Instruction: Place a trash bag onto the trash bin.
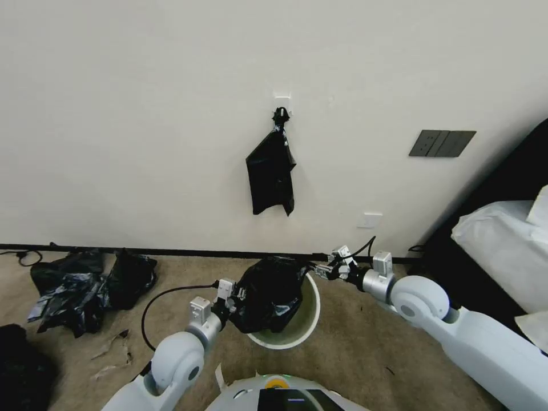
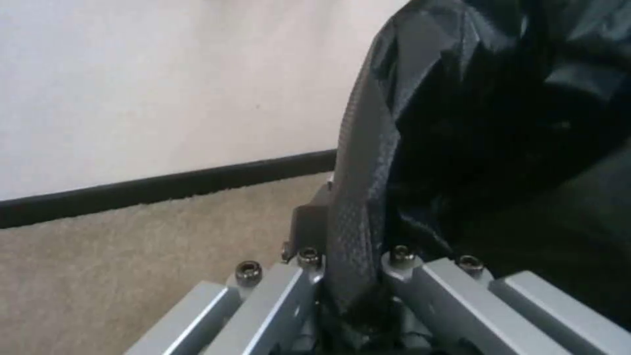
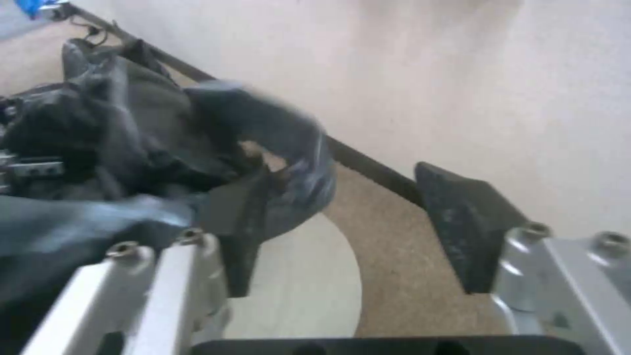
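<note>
Beige carpet — glossy crumpled trash bag over cream trash bin; left gripper pinching it, right gripper spread.

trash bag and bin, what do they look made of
The trash bag looks like thin glossy black plastic film: it crumples and catches highlights. The trash bin seems to be smooth, rigid cream-white plastic, judging by its even rim, though that is less certain.

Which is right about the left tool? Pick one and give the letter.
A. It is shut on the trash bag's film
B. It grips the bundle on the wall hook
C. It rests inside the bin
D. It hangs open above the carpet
A: in the left wrist view the left tool pinches a fold of the trash bag, which sits over the trash bin.
</note>
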